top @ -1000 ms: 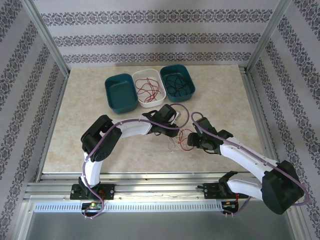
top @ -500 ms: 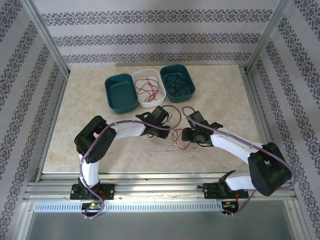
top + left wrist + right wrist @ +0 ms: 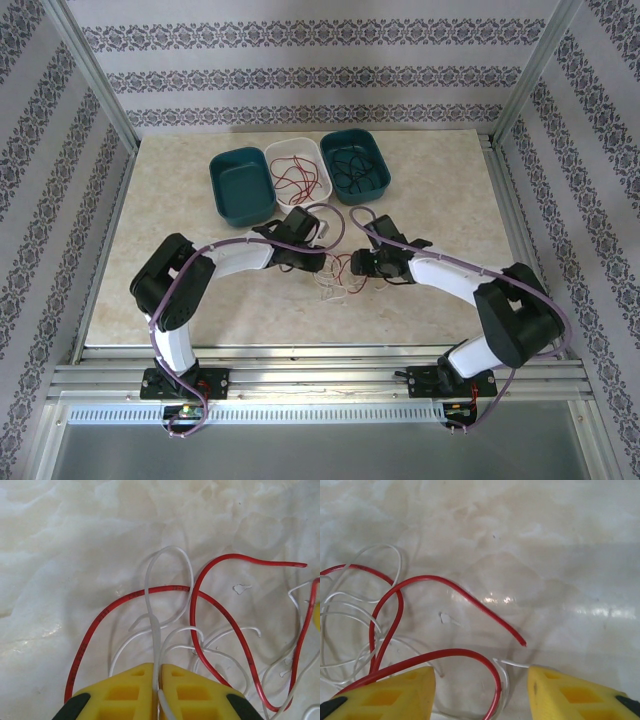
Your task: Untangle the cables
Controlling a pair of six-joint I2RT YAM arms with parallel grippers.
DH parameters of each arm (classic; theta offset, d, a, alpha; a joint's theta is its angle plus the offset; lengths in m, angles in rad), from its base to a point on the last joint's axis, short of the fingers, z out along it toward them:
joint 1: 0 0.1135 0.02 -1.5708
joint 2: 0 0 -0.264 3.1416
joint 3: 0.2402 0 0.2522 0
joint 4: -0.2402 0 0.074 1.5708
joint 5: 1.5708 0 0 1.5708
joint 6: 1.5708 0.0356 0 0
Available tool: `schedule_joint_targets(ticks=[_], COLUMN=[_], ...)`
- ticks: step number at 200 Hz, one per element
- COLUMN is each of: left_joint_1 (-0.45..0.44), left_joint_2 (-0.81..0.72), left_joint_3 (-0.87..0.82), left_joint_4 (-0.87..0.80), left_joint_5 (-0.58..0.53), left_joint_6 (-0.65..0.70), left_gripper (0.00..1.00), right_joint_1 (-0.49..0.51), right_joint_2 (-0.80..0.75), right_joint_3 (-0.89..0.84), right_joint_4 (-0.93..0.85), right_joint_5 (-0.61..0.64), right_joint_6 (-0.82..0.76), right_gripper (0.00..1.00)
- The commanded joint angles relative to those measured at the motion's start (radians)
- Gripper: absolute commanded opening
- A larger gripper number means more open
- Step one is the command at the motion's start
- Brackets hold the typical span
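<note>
The cables (image 3: 340, 282) lie in a loose red and white tangle on the table (image 3: 160, 230), a short way to the near side of the white bin (image 3: 300, 211).

1. Left gripper (image 3: 322, 264): I read it as clenched. In its wrist view the left gripper (image 3: 156, 672) has both yellow fingers (image 3: 125, 690) pressed together on a white cable (image 3: 151, 605), which runs up out of the seam and forms a narrow loop.
2. A red cable (image 3: 220, 615) crosses that loop and curves down the right side of the left wrist view.
3. Right gripper (image 3: 356, 266): released. In its wrist view the right gripper (image 3: 480, 680) has its jaws standing well apart. A red cable (image 3: 470, 655) arcs through the gap without touching either pad that I can see.
4. Both grippers sit at the tangle, nearer to me than the white bin and facing each other.
5. The white bin holds red cables (image 3: 298, 178). The teal bin (image 3: 385, 180) touching its right side holds black cables (image 3: 355, 165). A second teal bin (image 3: 242, 185) touches its left side.
</note>
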Motion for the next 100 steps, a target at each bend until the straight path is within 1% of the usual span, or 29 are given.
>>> schedule_joint_targets(ticks=[1, 25, 55, 86, 100], left_joint_1=[0.016, 0.022, 0.024, 0.027, 0.031], left_joint_2=[0.005, 0.019, 0.032, 0.032, 0.03], left_joint_3=[0.011, 0.018, 0.028, 0.028, 0.026], left_joint_4=[-0.014, -0.019, -0.021, -0.018, -0.015], left_joint_5=[0.037, 0.053, 0.062, 0.06, 0.055], left_joint_6=[0.004, 0.005, 0.002, -0.002, -0.006], left_gripper=[0.1, 0.1, 0.1, 0.1, 0.1], right_joint_1=[0.006, 0.018, 0.064, 0.093, 0.103], right_joint_2=[0.046, 0.079, 0.1, 0.087, 0.066], right_joint_3=[0.022, 0.014, 0.019, -0.011, -0.031], right_joint_4=[0.059, 0.123, 0.177, 0.242, 0.248], right_joint_5=[0.026, 0.053, 0.119, 0.087, 0.077], right_joint_6=[-0.052, -0.074, -0.133, -0.174, -0.168], right_gripper=[0.59, 0.62, 0.66, 0.72, 0.73])
